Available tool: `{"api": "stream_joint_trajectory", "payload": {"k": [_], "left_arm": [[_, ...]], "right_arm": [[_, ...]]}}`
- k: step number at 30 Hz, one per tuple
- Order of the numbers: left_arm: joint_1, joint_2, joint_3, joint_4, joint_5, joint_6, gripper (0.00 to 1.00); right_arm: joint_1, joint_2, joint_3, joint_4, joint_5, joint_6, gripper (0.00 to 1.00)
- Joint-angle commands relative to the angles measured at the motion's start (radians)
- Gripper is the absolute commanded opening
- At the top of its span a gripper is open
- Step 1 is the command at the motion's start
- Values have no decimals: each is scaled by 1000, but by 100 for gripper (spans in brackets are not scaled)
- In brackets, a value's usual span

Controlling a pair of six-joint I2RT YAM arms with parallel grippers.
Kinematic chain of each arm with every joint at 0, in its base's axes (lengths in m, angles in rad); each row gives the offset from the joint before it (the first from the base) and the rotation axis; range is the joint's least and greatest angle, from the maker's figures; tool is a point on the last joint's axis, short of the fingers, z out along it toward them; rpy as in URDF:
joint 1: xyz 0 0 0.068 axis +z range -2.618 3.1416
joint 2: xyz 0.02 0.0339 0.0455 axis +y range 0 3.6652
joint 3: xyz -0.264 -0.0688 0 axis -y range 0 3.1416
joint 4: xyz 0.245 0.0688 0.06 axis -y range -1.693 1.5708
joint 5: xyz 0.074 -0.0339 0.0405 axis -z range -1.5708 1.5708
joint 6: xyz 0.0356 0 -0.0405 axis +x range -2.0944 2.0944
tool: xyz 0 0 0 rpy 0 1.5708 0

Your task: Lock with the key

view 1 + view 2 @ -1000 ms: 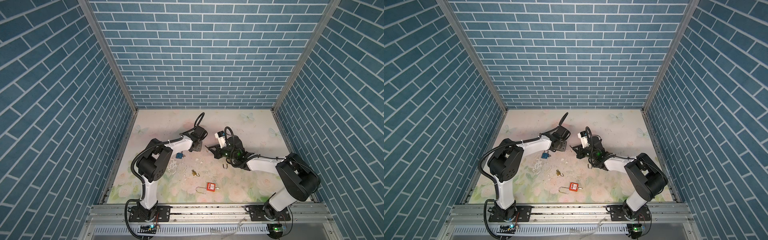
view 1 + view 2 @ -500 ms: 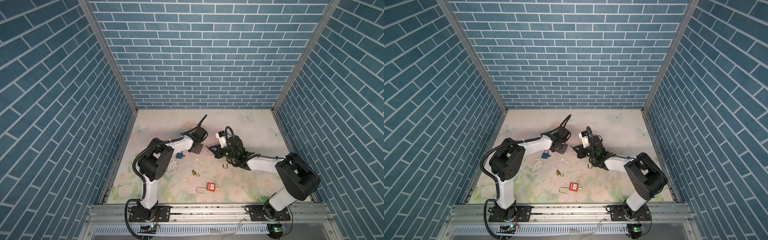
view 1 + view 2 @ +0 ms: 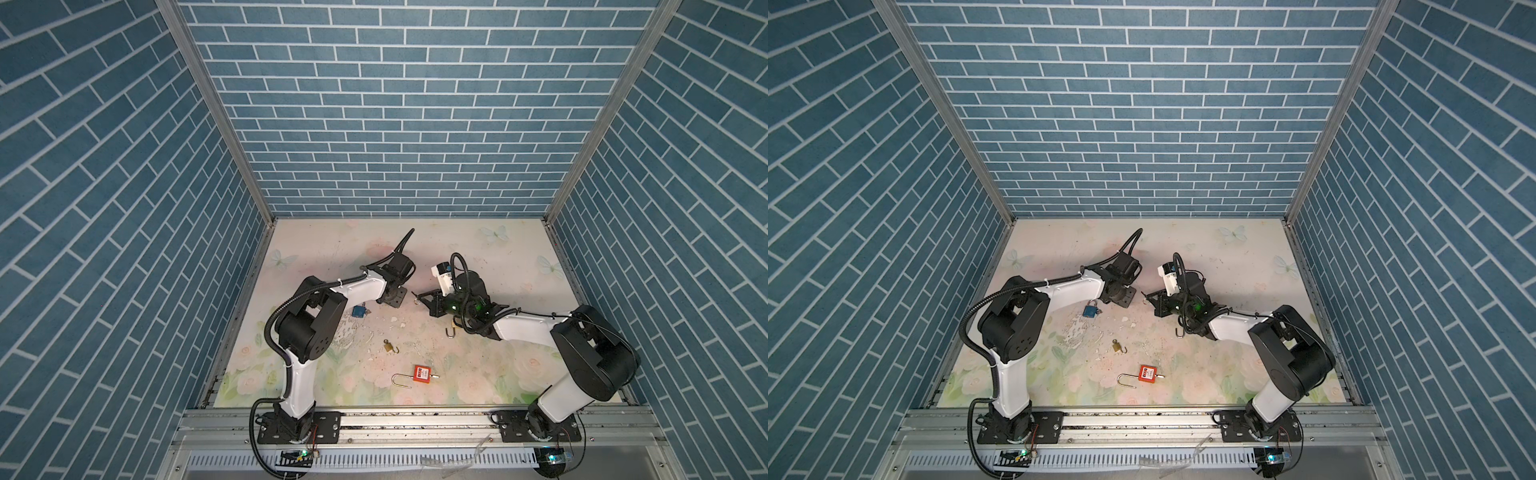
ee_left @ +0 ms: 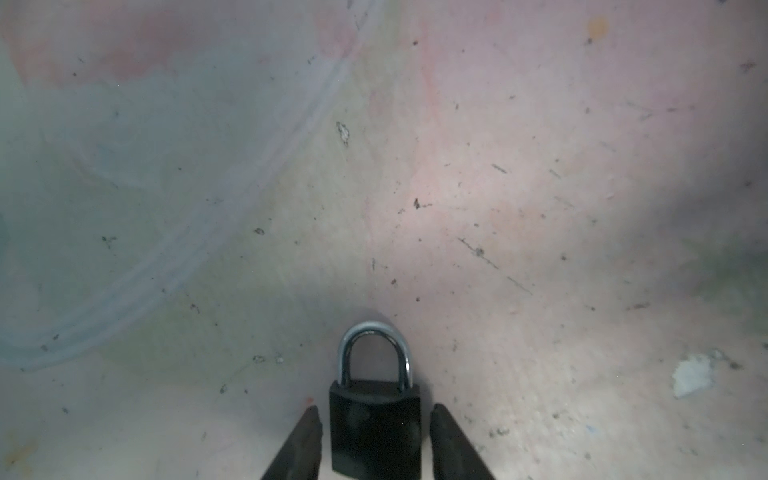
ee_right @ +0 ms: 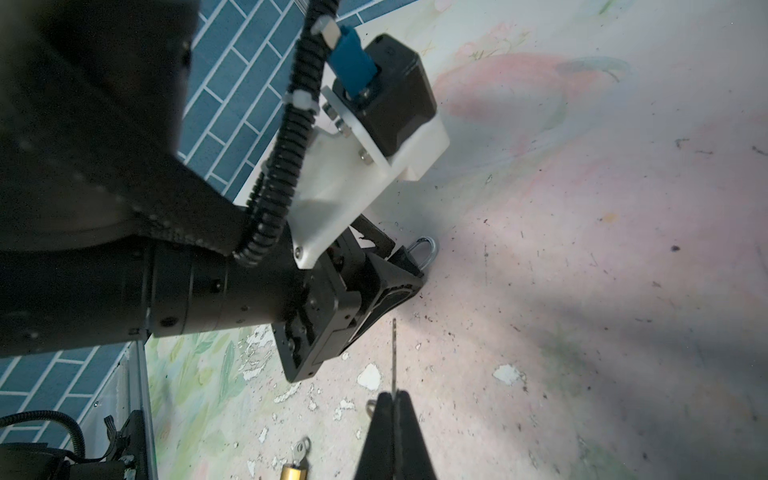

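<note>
A black padlock (image 4: pixel 376 428) with a silver shackle (image 4: pixel 372 353), pushed in, sits between the fingers (image 4: pixel 301 444) of my left gripper (image 4: pixel 376 408). That gripper is open, with a gap showing on each side of the lock body. From the right wrist view only the shackle (image 5: pixel 428 249) pokes out past my left gripper (image 5: pixel 386 282). My right gripper (image 5: pixel 393 395) is shut on the key (image 5: pixel 393 353), whose thin blade points toward the left gripper. In both top views the two grippers face each other mid-table, the left gripper (image 3: pixel 395 297) a short way from the right gripper (image 3: pixel 419 296).
A blue padlock (image 3: pixel 359 311) lies beside the left forearm. A small brass padlock (image 3: pixel 389 346) with its own key and a red padlock (image 3: pixel 421 373) with an open shackle lie nearer the front. Another open shackle (image 3: pixel 451 332) shows by the right forearm. Flaked paint (image 3: pixel 349 332) marks the table.
The left wrist has turned a little, and its cable loop still leans right. The right arm has stayed put.
</note>
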Motion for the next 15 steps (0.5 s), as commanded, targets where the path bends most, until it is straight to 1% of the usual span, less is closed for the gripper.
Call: {"api": "stream_joint_trajectory", "payload": {"k": [1, 5, 8, 11, 15], "left_arm": [[5, -55, -8, 11, -19, 8, 53], [6, -97, -8, 14, -39, 4, 57], [8, -165, -9, 19, -89, 2, 60], [9, -265, -30, 52, -178, -3, 67], [9, -473, -130, 184, -258, 37, 72]], "right_arm": [[-6, 4, 1, -9, -2, 29, 0], [-9, 6, 3, -10, -4, 37, 0], [-16, 14, 7, -10, -13, 50, 0], [-20, 34, 21, -20, -22, 61, 0], [-26, 97, 84, -74, -50, 74, 0]]}}
